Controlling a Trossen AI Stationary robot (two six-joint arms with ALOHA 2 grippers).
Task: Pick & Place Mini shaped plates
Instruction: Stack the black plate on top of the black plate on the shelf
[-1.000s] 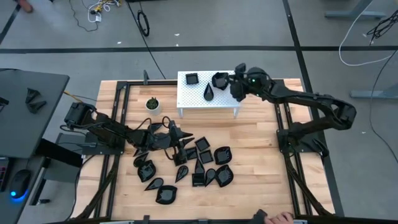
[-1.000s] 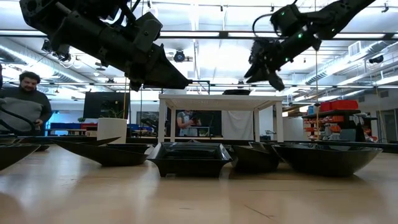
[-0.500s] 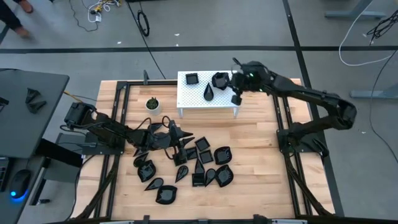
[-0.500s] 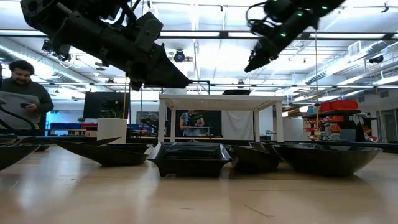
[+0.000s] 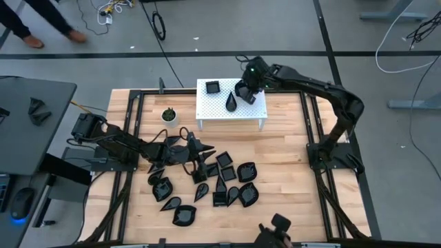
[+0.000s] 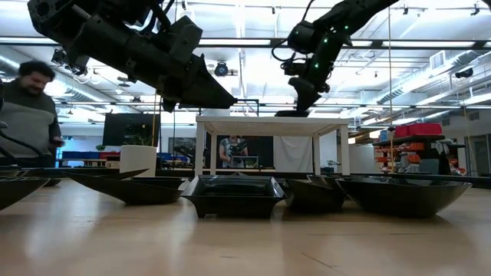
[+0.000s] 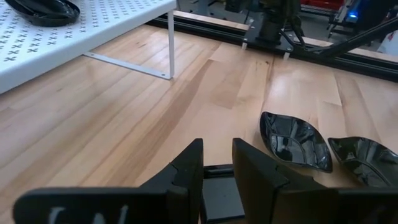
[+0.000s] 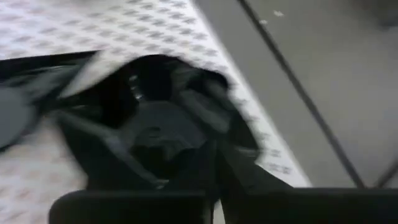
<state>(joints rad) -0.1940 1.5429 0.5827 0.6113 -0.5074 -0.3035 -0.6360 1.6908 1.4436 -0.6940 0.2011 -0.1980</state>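
Several glossy black mini shaped plates [image 5: 227, 182] lie in a cluster on the wooden table. Three more rest on the white perforated stand [image 5: 217, 110]: a square one [image 5: 213, 87], a teardrop [image 5: 231, 102] and a rounded one [image 5: 242, 91]. My right gripper [image 5: 249, 83] is shut. It points steeply down over the rounded plate [image 8: 155, 124] at the stand's right part, its tip [image 6: 295, 107] just at the stand top. My left gripper [image 5: 200, 162] hangs above the cluster's left side, slightly open. My left gripper holds nothing between its two fingers [image 7: 193, 165]. The fingers point slightly downward toward the table's right side, and the plate seen between them lies on the table. The fingers hide part of the plate. My right gripper's shut fingertips are down at the rounded plate on the stand; whether they touch it I cannot tell.
A small white pot with a green plant [image 5: 169, 115] stands left of the stand. Black frame rails [image 5: 134, 138] run along the table's sides. A person [image 6: 27, 107] stands beyond the table, at the left of the low view. Bare wood lies right of the cluster [image 5: 282, 172].
My right gripper has stayed at the stand's right end, over the rounded plate. It has rolled, tipped to point steeply down, and shut its fingers. A person has walked along the floor beyond the table's far left.
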